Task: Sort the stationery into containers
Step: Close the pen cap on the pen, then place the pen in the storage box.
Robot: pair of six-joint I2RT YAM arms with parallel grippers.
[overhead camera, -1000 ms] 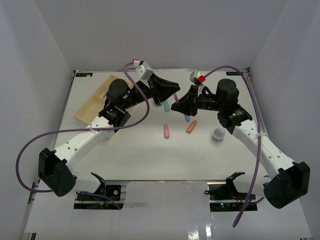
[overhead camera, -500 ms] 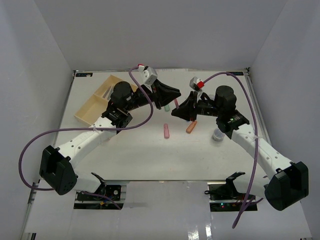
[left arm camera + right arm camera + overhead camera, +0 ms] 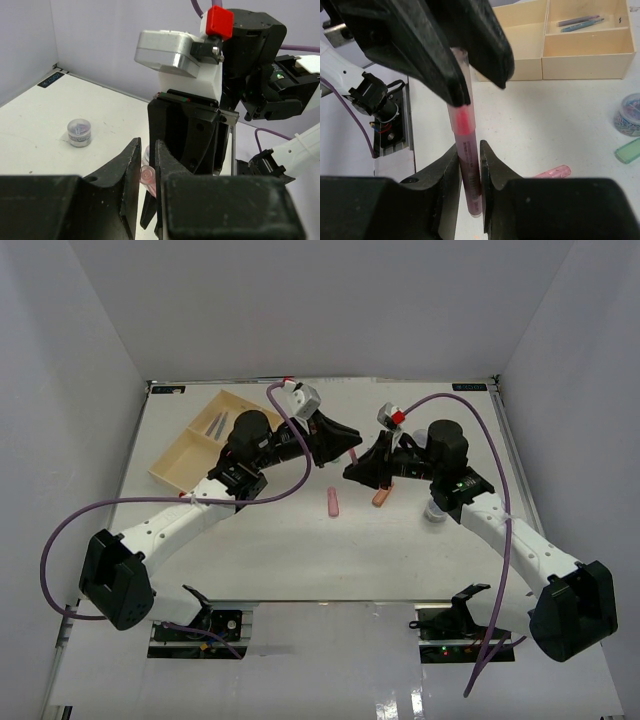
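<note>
Both busy: right gripper (image 3: 468,152) lets go of pink pen (image 3: 463,117) low down. left gripper (image 3: 146,148) pinches same pen's other end. Two grippers meet over middle of table (image 3: 300,550), pen held between them. Just near of them on table: pink marker (image 3: 333,503), orange marker (image 3: 381,497) to its right. green marker (image 3: 630,150) lies close to jar of bright clips (image 3: 631,114). second jar (image 3: 434,510) sits beside right arm (image 3: 500,530). cream tray (image 3: 175,465) at far left, two pens (image 3: 215,424) in one far box.
</note>
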